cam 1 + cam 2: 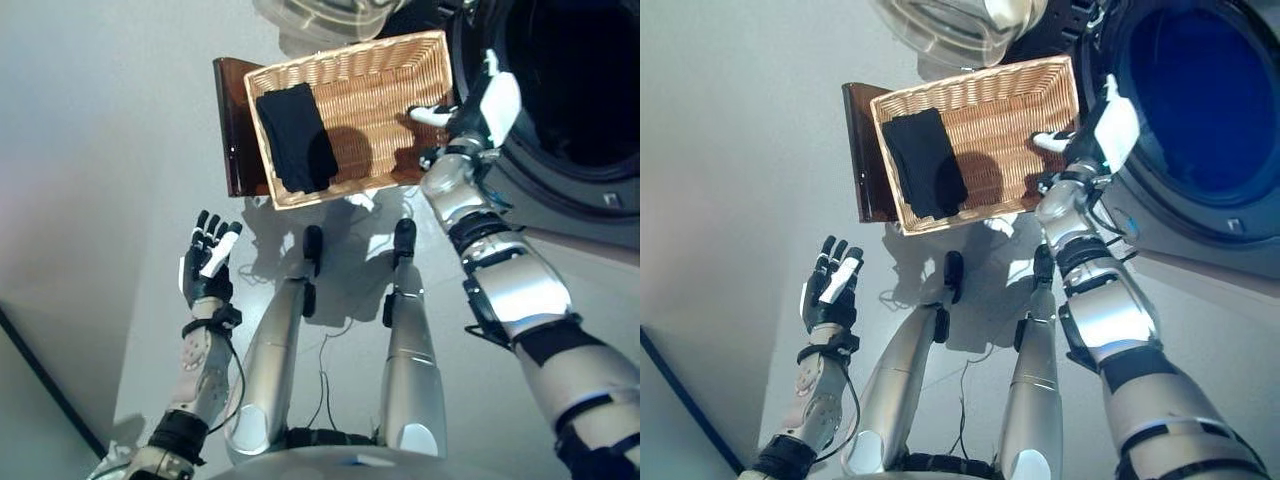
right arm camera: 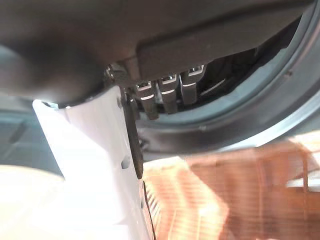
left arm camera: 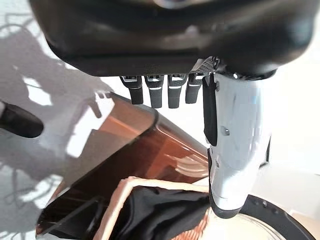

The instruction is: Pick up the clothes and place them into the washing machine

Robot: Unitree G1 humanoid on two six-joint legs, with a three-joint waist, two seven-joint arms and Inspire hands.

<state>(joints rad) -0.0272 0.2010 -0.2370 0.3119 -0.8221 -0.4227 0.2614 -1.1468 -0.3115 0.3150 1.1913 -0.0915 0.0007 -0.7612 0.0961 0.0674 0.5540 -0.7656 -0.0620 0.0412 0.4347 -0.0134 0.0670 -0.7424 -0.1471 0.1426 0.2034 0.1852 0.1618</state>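
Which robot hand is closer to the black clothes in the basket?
Left. The right robot hand hovers over the basket's end by the washing machine, across the basket from the black clothes. The left robot hand is open above the floor, short of the basket.

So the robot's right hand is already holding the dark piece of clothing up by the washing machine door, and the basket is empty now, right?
Not quite. The right hand is up by the washing machine, but it holds nothing. The left eye view shows the dark clothing lying in the wicker basket, at the end away from the machine. The left hand hangs open, away from the basket.
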